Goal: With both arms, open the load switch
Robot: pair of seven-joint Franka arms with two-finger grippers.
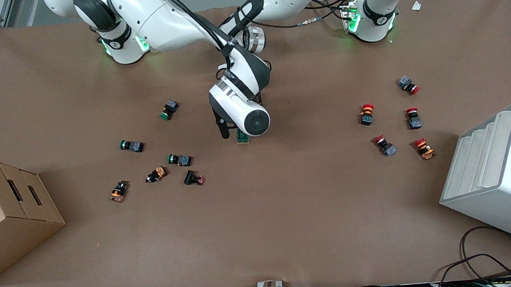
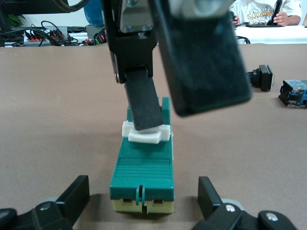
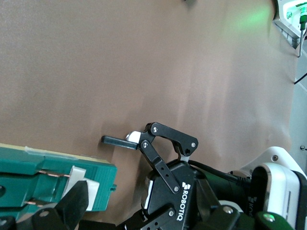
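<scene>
My left gripper point(image 2: 143, 194) is standing released, straddling one end of the load switch point(image 2: 144, 167), which is lying mid-table point(image 1: 287, 205). My right gripper point(image 1: 233, 134) (fingers parted) is resting one finger point(image 2: 144, 103) on its white toggle point(image 2: 146, 135).

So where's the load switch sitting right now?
In the front view the load switch lies mid-table, mostly hidden under the right hand. The left wrist view shows it on the mat between the open fingers of the left hand.
</scene>
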